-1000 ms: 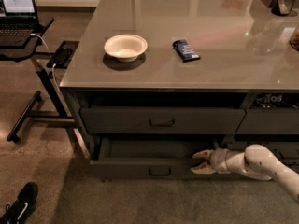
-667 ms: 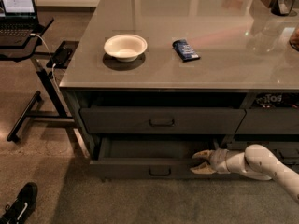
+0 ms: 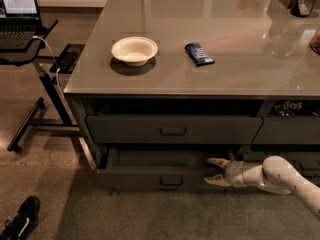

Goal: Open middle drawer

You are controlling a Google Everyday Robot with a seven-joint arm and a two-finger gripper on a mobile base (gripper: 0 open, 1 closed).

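Claw (image 3: 217, 171), its fingers spread and seemingly astride the front panel's right end, meets the middle drawer (image 3: 150, 176), which stands partway out beneath the bench (image 3: 165, 84), its long front running leftward from the claw, handle (image 3: 171, 181) farther left.

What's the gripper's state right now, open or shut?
Gripper: open, fingers spread on either side of the front panel of the partly pulled-out middle drawer, at its right end.
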